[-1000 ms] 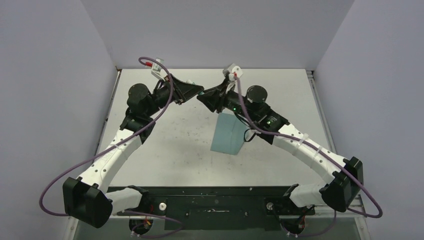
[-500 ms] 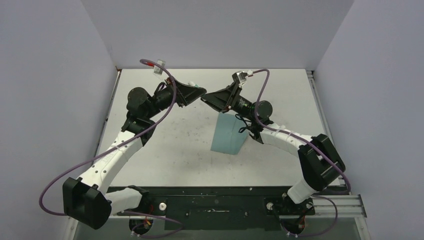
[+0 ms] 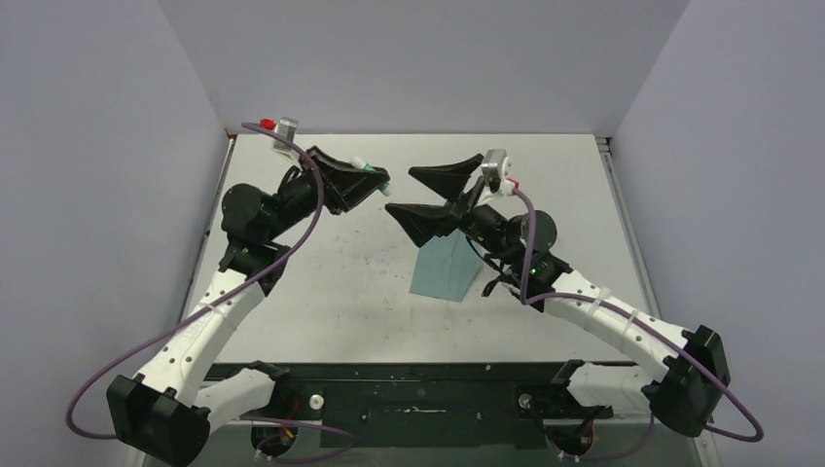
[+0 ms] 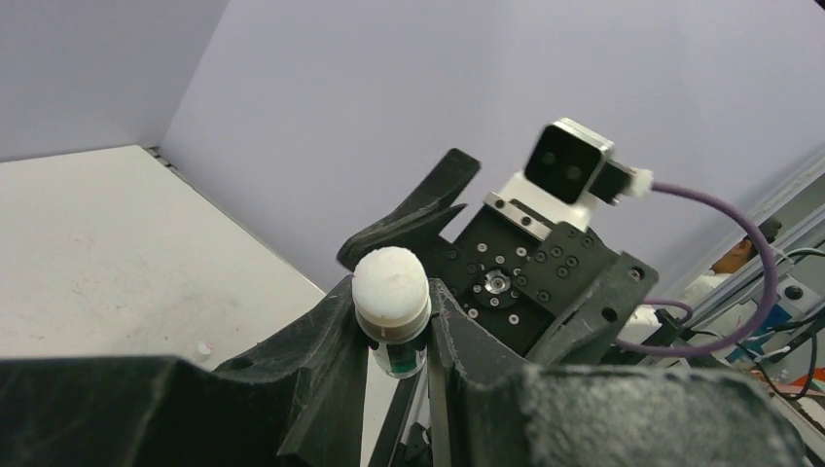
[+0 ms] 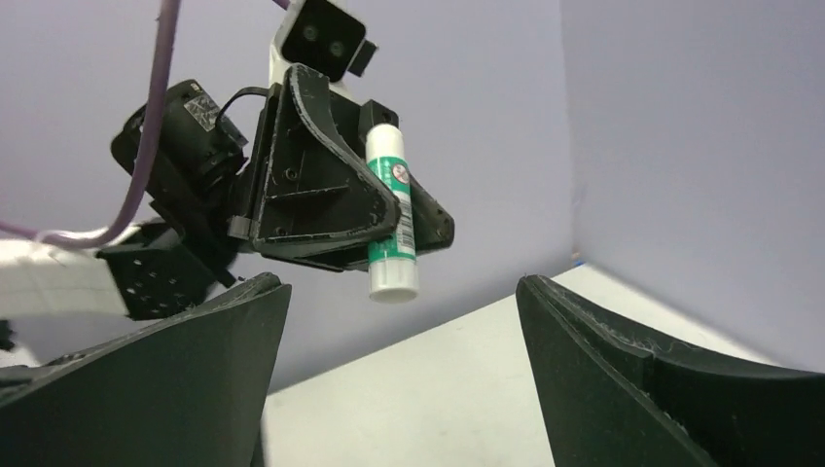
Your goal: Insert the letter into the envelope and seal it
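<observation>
Evidently the task is at its sealing stage, though no part of the sealing can be confirmed as done. The letter is not to be seen in any view; it is judged to be already inside the envelope (image 3: pixel 440 270), but this cannot be verified. The envelope is found lying flat on the table (image 3: pixel 331 282). Its far edge is hidden beneath the right arm, so it cannot be told whether the flap is open or folded down.

The left gripper (image 3: pixel 379 179) is found closed on a white-and-green glue stick (image 5: pixel 392 224), which is clamped across its fingers and held up off the table. The right gripper (image 3: pixel 399 192) is found with its jaws spread wide and nothing held. In the right wrist view the glue stick is seen facing the gap between them, untouched.

The envelope is placed below the right gripper and nearer the arm bases. It lies well apart from the left gripper, to that gripper's right. Gluing and closing of the flap are judged outstanding.
</observation>
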Motion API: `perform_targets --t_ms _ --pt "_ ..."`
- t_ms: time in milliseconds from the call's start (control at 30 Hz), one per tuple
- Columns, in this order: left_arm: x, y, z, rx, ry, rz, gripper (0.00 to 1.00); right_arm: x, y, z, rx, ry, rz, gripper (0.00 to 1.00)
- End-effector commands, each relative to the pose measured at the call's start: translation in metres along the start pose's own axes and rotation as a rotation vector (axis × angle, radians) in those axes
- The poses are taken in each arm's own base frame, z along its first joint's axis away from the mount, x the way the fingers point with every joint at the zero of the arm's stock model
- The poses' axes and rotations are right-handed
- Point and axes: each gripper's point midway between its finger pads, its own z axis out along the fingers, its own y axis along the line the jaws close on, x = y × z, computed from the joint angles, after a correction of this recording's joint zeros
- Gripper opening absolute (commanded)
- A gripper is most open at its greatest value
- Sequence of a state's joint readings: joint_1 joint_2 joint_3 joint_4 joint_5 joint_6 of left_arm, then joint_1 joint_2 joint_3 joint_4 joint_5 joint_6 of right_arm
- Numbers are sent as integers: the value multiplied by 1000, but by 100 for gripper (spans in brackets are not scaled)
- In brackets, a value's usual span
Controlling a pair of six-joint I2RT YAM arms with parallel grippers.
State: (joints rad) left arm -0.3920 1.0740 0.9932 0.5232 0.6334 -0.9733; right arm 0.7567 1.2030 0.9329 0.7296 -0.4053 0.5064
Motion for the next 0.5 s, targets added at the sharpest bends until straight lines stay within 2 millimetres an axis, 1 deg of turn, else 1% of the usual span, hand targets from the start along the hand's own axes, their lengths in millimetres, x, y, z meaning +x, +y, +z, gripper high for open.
perform_targets --t_ms 0,67,133,200,267,367,467 --pt "-4 -15 0 42 -23 -18 0 -13 -22 -5 127 -55 -525 90" --pt "-6 -18 0 46 -28 -33 0 -15 -13 -2 108 -90 -578 88" --pt "-7 -20 0 46 -27 -58 0 -14 -7 3 95 -110 -610 82" --pt "-8 -19 1 24 -22 -120 0 -7 -5 11 81 -95 -634 66" --pt "-5 -12 4 -37 6 -202 0 -2 -2 16 79 -97 -667 55" --pt "-2 -9 1 -83 12 -285 0 -9 4 15 99 -150 -698 51" --pt "-2 -7 -1 -102 6 -317 0 -14 10 14 106 -183 -714 51"
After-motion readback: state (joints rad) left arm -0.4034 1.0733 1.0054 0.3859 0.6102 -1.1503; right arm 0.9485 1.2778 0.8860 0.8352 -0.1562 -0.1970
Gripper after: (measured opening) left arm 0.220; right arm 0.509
